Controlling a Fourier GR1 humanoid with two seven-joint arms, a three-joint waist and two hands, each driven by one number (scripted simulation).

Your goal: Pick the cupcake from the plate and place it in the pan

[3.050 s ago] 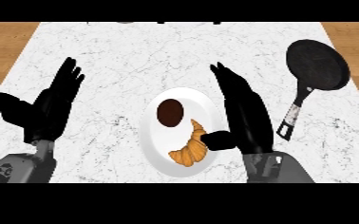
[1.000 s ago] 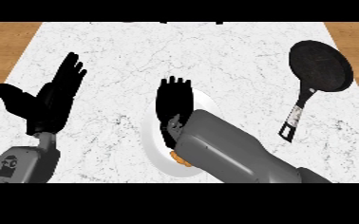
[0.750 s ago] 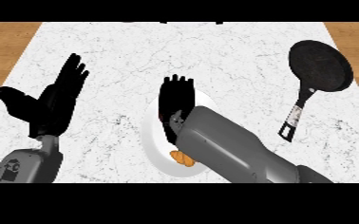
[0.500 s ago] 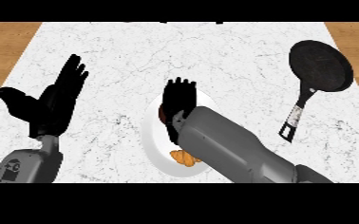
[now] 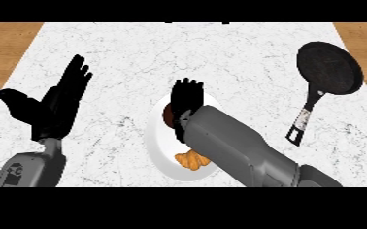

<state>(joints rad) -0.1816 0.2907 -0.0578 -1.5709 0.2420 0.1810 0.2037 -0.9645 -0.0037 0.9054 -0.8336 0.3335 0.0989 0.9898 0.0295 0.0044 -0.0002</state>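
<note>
A dark brown cupcake (image 5: 168,114) sits on the far part of the white plate (image 5: 159,148), and only its left edge shows. My right hand (image 5: 186,96) hovers right over it, fingers pointing away and fairly straight, covering most of it. Whether the fingers touch the cupcake is hidden. The grey right forearm (image 5: 229,148) crosses the plate from the lower right. The black pan (image 5: 328,67) lies at the far right, its handle (image 5: 304,122) pointing toward me. My left hand (image 5: 54,104) rests open at the left, fingers up, holding nothing.
A golden croissant (image 5: 192,161) lies on the near part of the plate, partly under my right forearm. Wooden surface (image 5: 16,36) borders the white marble counter (image 5: 136,53) at the far left and far right.
My right hand has swung in from beside the plate to over the cupcake, then sunk slightly onto it within the last second. The left hand has barely shifted.
</note>
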